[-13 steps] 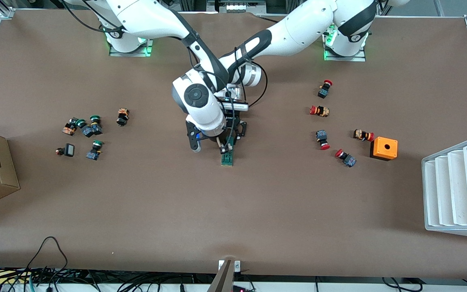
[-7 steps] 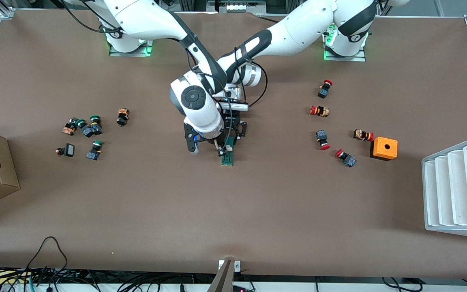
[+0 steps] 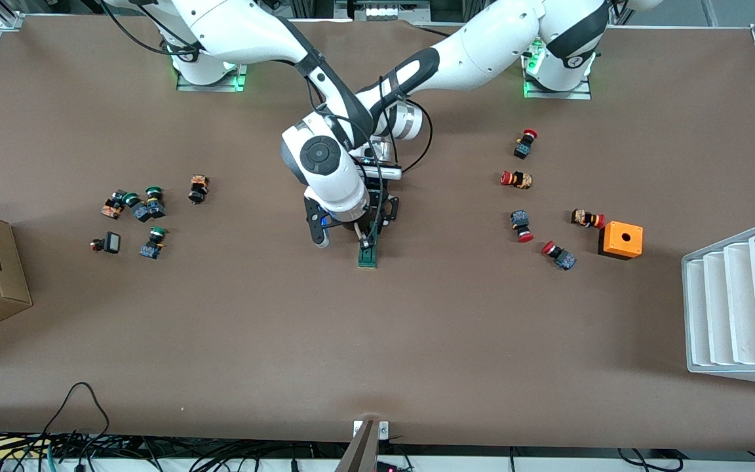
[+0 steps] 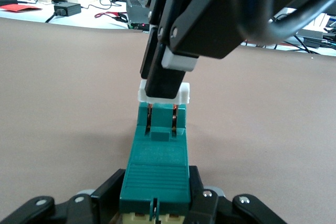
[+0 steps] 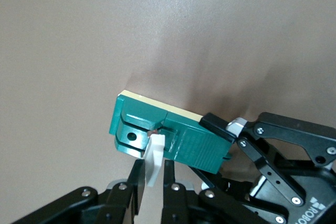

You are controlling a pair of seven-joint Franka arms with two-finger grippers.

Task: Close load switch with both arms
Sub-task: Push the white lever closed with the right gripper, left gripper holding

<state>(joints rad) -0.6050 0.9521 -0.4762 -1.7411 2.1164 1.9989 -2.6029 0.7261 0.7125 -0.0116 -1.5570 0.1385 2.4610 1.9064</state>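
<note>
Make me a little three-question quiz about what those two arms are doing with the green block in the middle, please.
1. True or false: the left gripper holds the load switch by its sides, down on the table.
2. Which part is the right gripper about to pinch? A) the orange box B) the switch's white sliding piece C) a red-capped push-button
3. Fill in: the white piece stands raised above the green body, so the switch is not yet ____.

Key: 1 true; 2 B, with its fingers closing on the white piece; 3 closed.
</note>
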